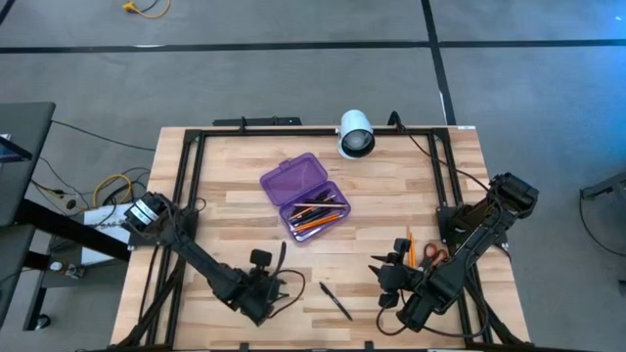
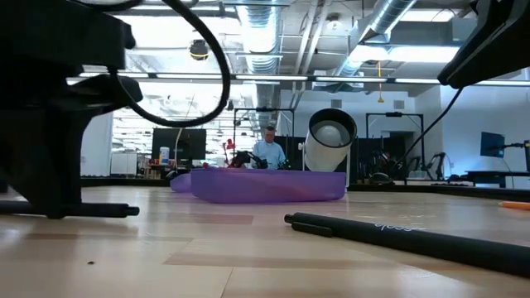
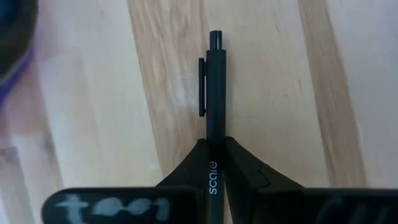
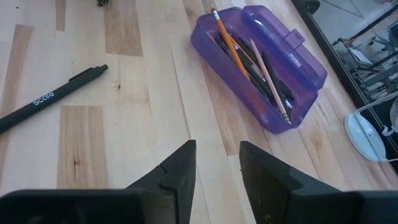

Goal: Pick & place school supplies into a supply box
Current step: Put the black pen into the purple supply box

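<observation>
A black pen (image 3: 214,118) sits clamped in the left gripper (image 3: 214,163) — right gripper (image 4: 217,163) apart, idle. Best lifted level toward the supply box (image 1: 305,197) — grip is far off-centre.

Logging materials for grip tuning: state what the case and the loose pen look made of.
Supply box: translucent purple plastic, glossy; the pencils show through its wall. Black pen: matte black, probably plastic, with a moulded clip and white lettering. The left gripper pinches it.

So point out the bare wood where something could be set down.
Bare wood runs between the purple box and the right gripper, and left of the box. Crowded: near edge, black pen by the left gripper; scissors on the right.
</observation>
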You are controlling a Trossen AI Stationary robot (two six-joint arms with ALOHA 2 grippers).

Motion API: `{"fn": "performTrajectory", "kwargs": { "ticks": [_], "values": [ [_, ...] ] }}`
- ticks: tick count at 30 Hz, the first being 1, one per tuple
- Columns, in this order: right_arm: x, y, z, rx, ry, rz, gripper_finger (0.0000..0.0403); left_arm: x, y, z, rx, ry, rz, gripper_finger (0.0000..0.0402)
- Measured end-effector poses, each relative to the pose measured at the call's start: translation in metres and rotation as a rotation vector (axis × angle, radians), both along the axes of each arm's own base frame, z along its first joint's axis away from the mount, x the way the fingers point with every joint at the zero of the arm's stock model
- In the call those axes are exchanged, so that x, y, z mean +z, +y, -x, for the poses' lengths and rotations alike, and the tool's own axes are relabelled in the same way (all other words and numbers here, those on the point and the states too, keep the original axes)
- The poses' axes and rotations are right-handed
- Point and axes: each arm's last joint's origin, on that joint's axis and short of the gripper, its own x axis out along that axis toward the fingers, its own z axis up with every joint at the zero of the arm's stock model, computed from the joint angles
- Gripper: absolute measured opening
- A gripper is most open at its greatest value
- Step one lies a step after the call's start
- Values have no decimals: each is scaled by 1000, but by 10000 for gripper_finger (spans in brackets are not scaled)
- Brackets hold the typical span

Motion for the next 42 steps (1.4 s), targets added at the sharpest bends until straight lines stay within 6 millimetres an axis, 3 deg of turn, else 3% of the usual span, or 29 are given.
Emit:
{"fn": "performTrajectory", "kwargs": {
  "ticks": [11,18,28,32,42],
  "values": [
    [0,0,0,-1,0,0,118,2,-1,8,31,-121,-211,12],
    [0,0,0,-1,-2,1,118,5,0,5,47,-160,-232,13],
    [0,-2,-2,-11,-3,2,118,45,6,-34,45,-302,-343,13],
    [0,-2,-2,-11,-3,3,118,60,30,-59,105,-308,-351,13],
    [0,-2,-2,-11,-3,2,118,73,128,-110,348,-290,-215,13]
  ]
}}
